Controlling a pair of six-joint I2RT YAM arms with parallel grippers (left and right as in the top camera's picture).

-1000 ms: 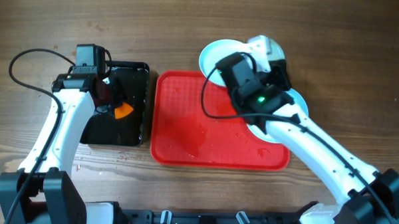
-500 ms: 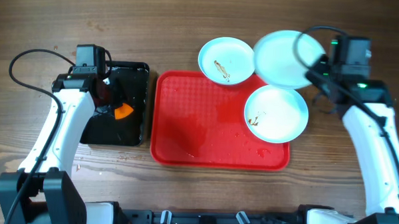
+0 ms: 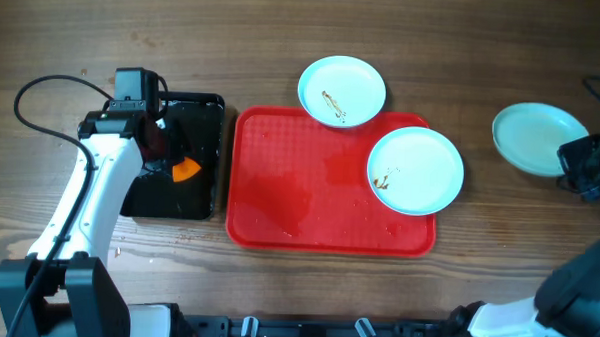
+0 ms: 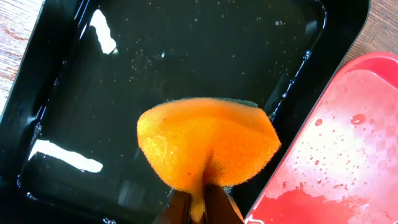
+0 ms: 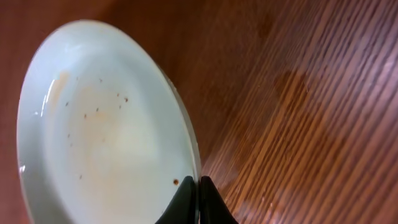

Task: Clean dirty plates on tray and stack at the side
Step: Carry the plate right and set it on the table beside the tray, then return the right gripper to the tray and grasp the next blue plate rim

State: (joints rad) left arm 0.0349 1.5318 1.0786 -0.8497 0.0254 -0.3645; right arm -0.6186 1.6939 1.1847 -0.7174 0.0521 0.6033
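Observation:
The red tray (image 3: 299, 198) lies mid-table. One plate (image 3: 416, 171) with a small brown smear sits on its right part. A second smeared plate (image 3: 342, 90) rests at the tray's far edge, mostly on the wood. My right gripper (image 3: 570, 163) is shut on the rim of the third plate (image 3: 536, 137), held over the wood at far right; the right wrist view shows that plate (image 5: 106, 124) in the jaws (image 5: 199, 186). My left gripper (image 4: 199, 202) is shut on the orange sponge (image 4: 208, 140) over the black tray (image 4: 186, 56).
The black tray (image 3: 196, 125) holds water and lies left of the red tray. The red tray's surface is wet (image 4: 336, 155). The left arm's cable (image 3: 27, 99) loops over the wood at far left.
My right arm has swung away from above the red tray to the far right, carrying the third plate. The other two plates are now uncovered. The left arm has not moved.

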